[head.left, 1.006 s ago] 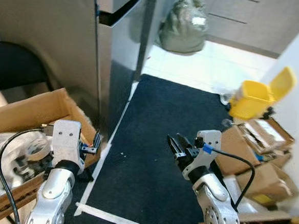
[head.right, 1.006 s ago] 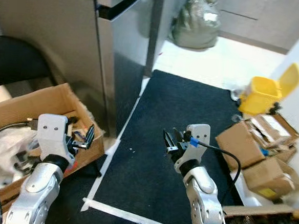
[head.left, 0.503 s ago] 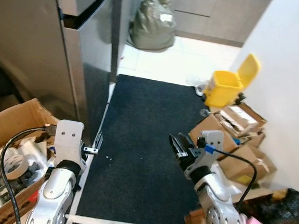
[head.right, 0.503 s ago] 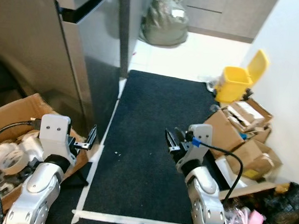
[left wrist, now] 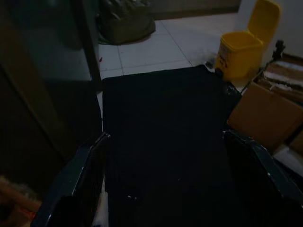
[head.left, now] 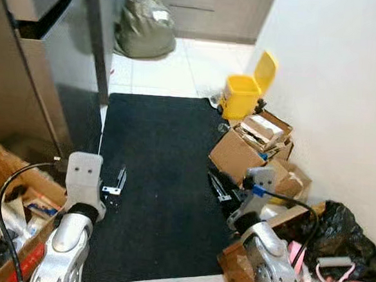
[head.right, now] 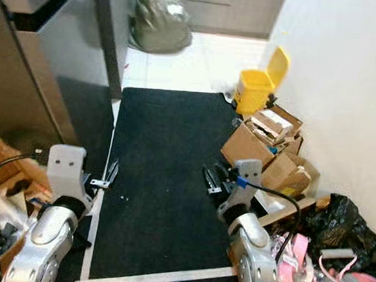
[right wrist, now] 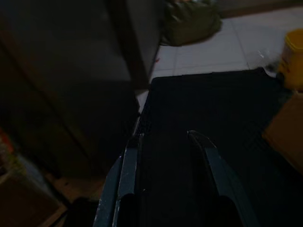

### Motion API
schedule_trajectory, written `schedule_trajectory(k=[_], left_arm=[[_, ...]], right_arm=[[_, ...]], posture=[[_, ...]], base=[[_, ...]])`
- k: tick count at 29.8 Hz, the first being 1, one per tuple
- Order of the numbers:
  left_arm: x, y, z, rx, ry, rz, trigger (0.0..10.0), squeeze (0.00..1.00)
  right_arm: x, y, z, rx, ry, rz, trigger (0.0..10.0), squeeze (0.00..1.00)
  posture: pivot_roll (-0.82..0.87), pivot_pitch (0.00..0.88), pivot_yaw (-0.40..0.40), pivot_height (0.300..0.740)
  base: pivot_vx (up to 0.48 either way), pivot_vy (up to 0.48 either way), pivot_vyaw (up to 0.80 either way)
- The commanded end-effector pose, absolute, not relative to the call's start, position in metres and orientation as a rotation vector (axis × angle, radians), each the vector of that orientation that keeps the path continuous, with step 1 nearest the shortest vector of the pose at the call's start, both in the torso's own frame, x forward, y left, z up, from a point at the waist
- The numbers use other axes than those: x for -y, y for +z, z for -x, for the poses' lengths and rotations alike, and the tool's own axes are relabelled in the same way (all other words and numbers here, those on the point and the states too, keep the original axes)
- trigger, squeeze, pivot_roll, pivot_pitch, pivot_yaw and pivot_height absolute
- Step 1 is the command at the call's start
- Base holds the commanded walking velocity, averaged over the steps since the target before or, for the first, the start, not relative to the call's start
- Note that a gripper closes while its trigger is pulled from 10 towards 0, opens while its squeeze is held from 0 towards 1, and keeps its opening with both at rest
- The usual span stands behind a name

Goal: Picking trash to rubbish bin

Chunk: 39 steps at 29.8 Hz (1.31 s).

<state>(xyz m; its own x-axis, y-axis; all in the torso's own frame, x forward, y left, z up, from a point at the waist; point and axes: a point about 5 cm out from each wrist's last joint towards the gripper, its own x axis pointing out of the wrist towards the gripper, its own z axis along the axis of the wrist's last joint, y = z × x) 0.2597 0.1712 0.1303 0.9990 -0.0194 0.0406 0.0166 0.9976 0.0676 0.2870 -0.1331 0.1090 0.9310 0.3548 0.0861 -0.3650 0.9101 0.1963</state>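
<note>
A yellow rubbish bin with its lid up stands at the far right corner of the black mat, by the white wall; it also shows in the left wrist view. A tied grey-green rubbish bag lies on the tiles beyond. My left gripper hangs open over the mat's left edge, nothing between its fingers. My right gripper is open over the mat's right side, next to the cardboard boxes, and holds nothing.
A steel fridge rises on the left, with an open cardboard box of clutter below it. A black bag and pink items lie at the lower right. White tape edges the mat's near side.
The camera has swung to the right, bringing the yellow bin, the boxes and the black bag further into view. Both grippers keep the same open pose in front of me.
</note>
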Motion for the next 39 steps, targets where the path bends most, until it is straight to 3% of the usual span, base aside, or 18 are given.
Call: schedule_trajectory(k=[1,19,39], left_arm=[[-0.1701,0.1256,-0.2591,0.018,-0.028,-0.08,10.0,0.0],[-0.1697,0.1278,-0.2634,0.013,-0.08,-0.104,10.0,0.0],[-0.1675,0.127,-0.2654,0.018,-0.065,-0.106,10.0,0.0]], right_arm=[[0.1395,0.105,-0.2851,0.033,0.347,-0.206,10.0,0.0],[0.1417,0.1021,-0.2842,0.041,0.304,-0.219,10.0,0.0],[0.1456,0.1014,-0.2854,0.031,0.296,-0.205,10.0,0.0]], posture=[[0.05,0.14,-0.045,0.74],[0.05,0.124,0.015,0.74],[0.05,0.132,-0.014,0.74]], base=[[0.0,0.0,-0.58],[0.0,0.0,-0.59],[0.0,0.0,-0.59]])
